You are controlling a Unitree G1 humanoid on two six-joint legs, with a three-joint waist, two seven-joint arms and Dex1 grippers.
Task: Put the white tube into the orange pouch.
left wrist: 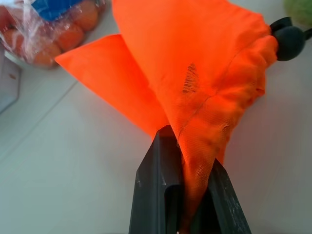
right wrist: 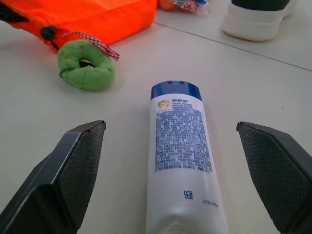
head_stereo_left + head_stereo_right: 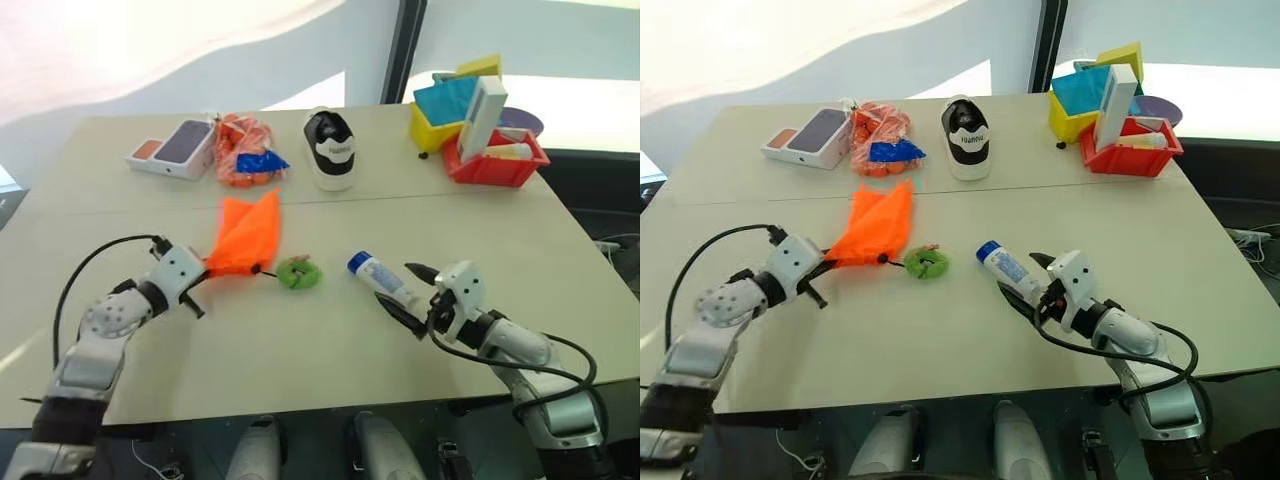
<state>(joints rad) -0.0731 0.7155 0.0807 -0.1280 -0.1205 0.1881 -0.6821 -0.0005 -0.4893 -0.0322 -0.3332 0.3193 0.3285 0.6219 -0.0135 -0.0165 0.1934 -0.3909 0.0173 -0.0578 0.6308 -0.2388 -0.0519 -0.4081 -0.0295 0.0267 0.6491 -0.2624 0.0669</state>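
Right pincer (image 3: 414, 293): nearest, robot's right, low over the surface; jaws spread wide, nothing gripped. Fingers (image 2: 73, 170) sit either side of the tube's crimped end, apart from it.
White tube (image 3: 382, 279): lies flat on the surface (image 3: 300, 350) betw. the right pincer's fingers, blue cap pointing away from the pincer, blue print up. Free, not held.
Left pincer (image 3: 203, 277): robot's left, about level w/ the right one; clamped tight on the orange pouch's near edge, fabric bunched betw. the fingers (image 1: 156, 195).
Orange pouch (image 3: 245, 232): just beyond the left pincer, left of the tube and well apart from it. Gripped end looks lifted a bit off the surface, tho hard to be sure; far corner rests on the surface, pointing at the back row.
Cord: dark, runs from the pouch's gathered end past a black bead (image 1: 290, 41) to the green toggle.
Green toggle (image 3: 298, 273): fuzzy green ring w/ a checked ribbon, flat on the surface betw. pouch and tube, nearer the pouch.
Back row, left to right: phone box (image 3: 172, 148); net bag of orange items (image 3: 245, 150) w/ blue label, just beside the box; black-and-white shoe (image 3: 330, 148).
Far right corner: yellow bin (image 3: 432, 128) and red bin (image 3: 495, 165) side by side, holding coloured bits and a white upright box (image 3: 482, 118).
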